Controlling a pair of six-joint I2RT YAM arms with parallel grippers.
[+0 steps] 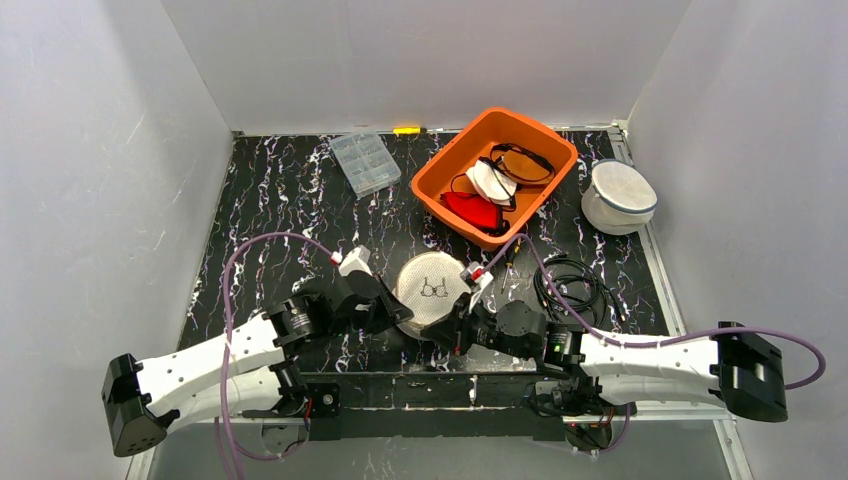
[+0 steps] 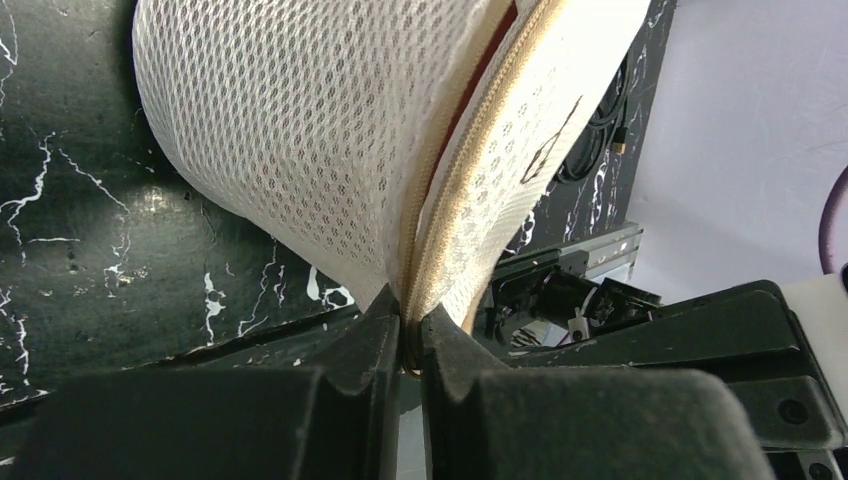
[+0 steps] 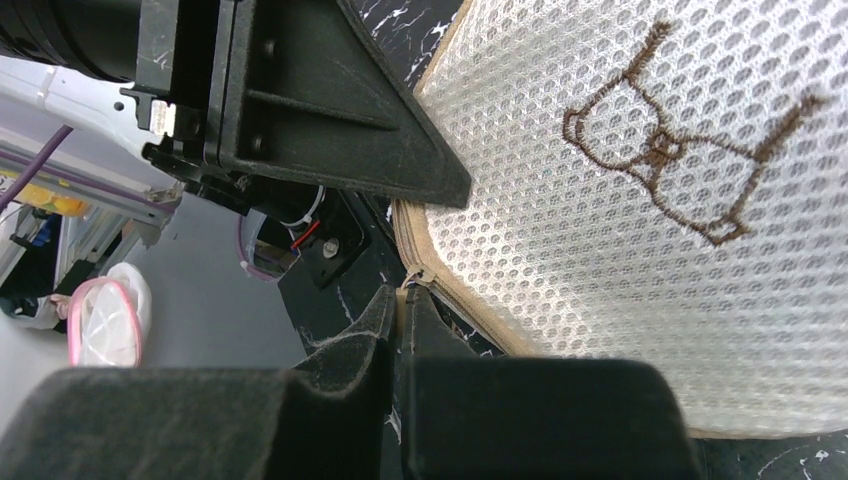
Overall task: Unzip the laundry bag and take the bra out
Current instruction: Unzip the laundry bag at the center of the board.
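The laundry bag (image 1: 432,288) is a round white mesh pouch with a brown bra outline stitched on its face, lying between both arms. My left gripper (image 1: 402,316) (image 2: 410,328) is shut on the bag's beige zipper edge (image 2: 440,220), and the mesh bulges above the jaws. My right gripper (image 1: 452,322) (image 3: 402,303) is shut on the beige zipper pull tab (image 3: 404,291), just below the slider (image 3: 418,274) on the bag's rim (image 3: 470,310). A thin red strip (image 2: 478,95) shows beside the zipper. The bra is hidden inside the bag.
An orange bin (image 1: 440,165) with dark-rimmed goggles and red and white items stands at the back. A clear compartment box (image 1: 365,163) lies back left. A second round white bag (image 1: 618,196) sits at the right. A coil of black cable (image 1: 572,283) lies near the right arm.
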